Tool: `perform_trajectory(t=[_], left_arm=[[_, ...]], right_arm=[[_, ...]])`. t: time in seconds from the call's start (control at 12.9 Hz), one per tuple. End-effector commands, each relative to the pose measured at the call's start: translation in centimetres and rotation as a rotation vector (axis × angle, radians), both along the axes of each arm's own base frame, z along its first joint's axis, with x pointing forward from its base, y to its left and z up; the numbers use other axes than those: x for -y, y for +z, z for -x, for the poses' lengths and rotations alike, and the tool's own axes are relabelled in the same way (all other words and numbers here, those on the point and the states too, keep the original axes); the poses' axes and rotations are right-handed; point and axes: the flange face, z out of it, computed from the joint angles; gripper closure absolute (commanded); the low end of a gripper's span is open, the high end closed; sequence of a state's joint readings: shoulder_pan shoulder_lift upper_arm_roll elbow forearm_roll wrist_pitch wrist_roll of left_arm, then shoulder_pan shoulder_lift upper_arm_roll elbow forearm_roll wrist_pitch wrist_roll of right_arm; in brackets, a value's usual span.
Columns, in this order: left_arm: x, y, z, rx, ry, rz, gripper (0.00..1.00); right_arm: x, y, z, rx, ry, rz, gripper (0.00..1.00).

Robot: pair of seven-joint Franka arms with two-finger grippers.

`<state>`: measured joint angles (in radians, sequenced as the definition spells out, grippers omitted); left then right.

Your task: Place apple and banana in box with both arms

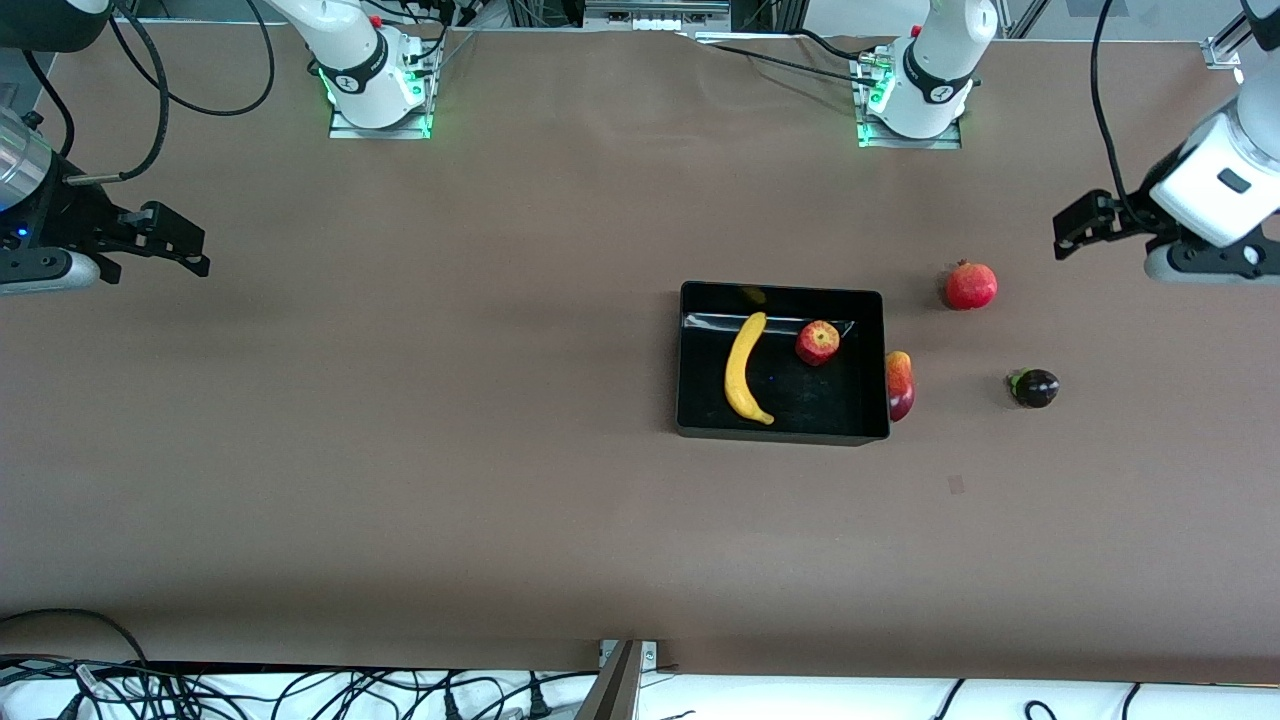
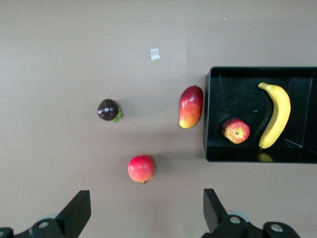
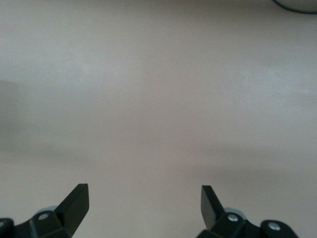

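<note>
The black box [image 1: 782,428] sits on the brown table toward the left arm's end. The yellow banana [image 1: 743,368] and the small red apple [image 1: 818,342] both lie inside it. The left wrist view shows the box [image 2: 212,119] with the banana [image 2: 275,114] and the apple [image 2: 236,131] in it. My left gripper [image 1: 1075,228] is open and empty, up in the air over the table's left-arm end. My right gripper [image 1: 180,245] is open and empty, up over bare table at the right arm's end. The right wrist view shows only bare table.
A red-and-yellow mango [image 1: 899,385] lies against the box's outer wall on the left arm's side. A red pomegranate [image 1: 971,285] and a dark purple fruit [image 1: 1035,388] lie closer to the left arm's end. A small tape mark [image 1: 956,485] is on the table.
</note>
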<state>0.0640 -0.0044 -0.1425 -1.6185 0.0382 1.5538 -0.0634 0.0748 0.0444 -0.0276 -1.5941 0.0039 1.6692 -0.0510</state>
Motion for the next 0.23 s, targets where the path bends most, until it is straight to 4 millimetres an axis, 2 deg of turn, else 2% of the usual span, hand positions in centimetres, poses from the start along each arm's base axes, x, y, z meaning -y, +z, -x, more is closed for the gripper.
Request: perform_trajectory(t=[0.0,0.16], left_arm=[[-0.17,-0.38,1.45,0.013,0.009,0.019,0.00],[-0.60,-0.18,1.49,0.014,0.020,0.020,0.00]], right_arm=[[0.04,0.51,0.03,0.007,-0.002,-0.004,0.00],[0.04,0.51,0.03,0.007,-0.002,-0.004,0.00]])
